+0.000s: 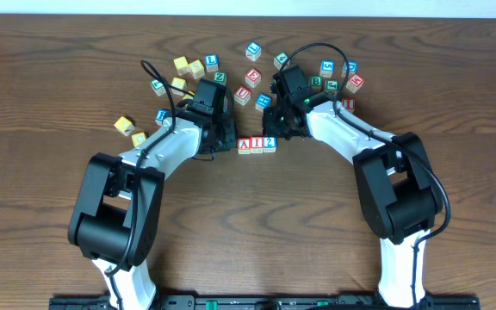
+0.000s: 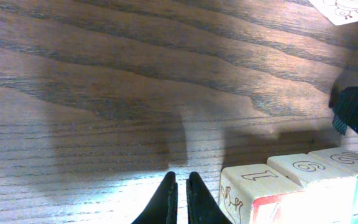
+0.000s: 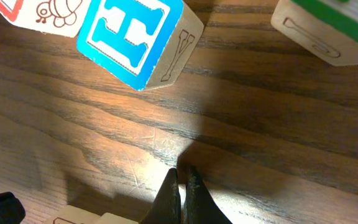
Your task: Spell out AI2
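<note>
Overhead, the A cube (image 1: 244, 145), the I cube (image 1: 257, 145) and the 2 cube (image 1: 269, 143) sit side by side, touching, in one short row near the middle of the table (image 1: 248, 224). The A and I are red in red frames and the 2 is blue in a blue frame, all on pale wood. The row's long axis runs left to right across the table. The characters face up and read upright from the robot's side, with A at the left end.

The left gripper (image 2: 181, 196) is just beside the A end, its fingers drawn narrow with only a thin slit between them, gripping nothing. The right gripper (image 3: 181, 193) is near the 2 end, a little behind the row, its fingers pressed together and also empty. A blue H cube (image 3: 135, 37) lies ahead of it. Other lettered cubes (image 1: 252, 77) and yellow cubes (image 1: 125, 125) are scattered farther back.
</note>
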Available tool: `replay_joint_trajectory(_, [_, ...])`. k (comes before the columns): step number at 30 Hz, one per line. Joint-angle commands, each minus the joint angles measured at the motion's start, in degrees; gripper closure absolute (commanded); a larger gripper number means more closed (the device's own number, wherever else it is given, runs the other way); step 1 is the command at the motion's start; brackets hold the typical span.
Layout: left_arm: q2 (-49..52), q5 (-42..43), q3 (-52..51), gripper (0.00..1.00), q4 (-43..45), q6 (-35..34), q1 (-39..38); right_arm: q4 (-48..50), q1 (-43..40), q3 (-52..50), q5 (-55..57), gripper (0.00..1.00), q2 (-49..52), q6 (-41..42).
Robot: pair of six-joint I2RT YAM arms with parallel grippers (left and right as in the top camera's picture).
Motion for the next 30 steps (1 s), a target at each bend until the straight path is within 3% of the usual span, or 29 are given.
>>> replay_joint_trajectory(1, [0.79,-0.83,-0.46,0.93,-0.2,-0.48,0.17,-0.59,0.66,0.72,-0.39,0.99,0.37,0.2])
replay_joint_trajectory(30, [0.72,-1.9,-0.35,0.92,0.42,-0.24,0.31,0.52,-0.09,0.74,-1.05,0.99,-0.09,0.46])
